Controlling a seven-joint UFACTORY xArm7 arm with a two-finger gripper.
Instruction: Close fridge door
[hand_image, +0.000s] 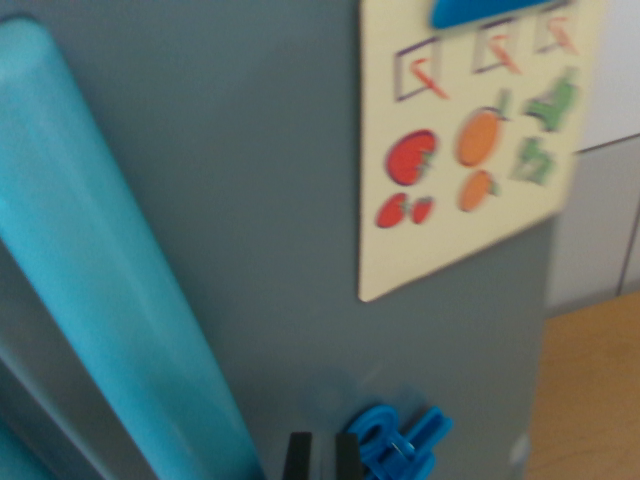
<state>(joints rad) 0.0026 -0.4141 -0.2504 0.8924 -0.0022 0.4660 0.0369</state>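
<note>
The grey fridge door (280, 200) fills most of the wrist view, very close to the camera and blurred. A thick turquoise handle (110, 290) runs slantwise down the wrist view's left. Only the dark tips of my gripper (322, 458) show at the bottom edge, right up against the door face; whether they touch it is unclear. The tips stand close together, and a narrow gap lies between them. The fridge's body is out of view.
A cream picture card (470, 140) with fruit drawings is stuck high on the door, with a blue piece (470, 10) at its top. A blue magnet (395, 440) sits next to my gripper. Beyond the door's right edge are pale wall tiles (600, 200) and a wooden surface (590, 390).
</note>
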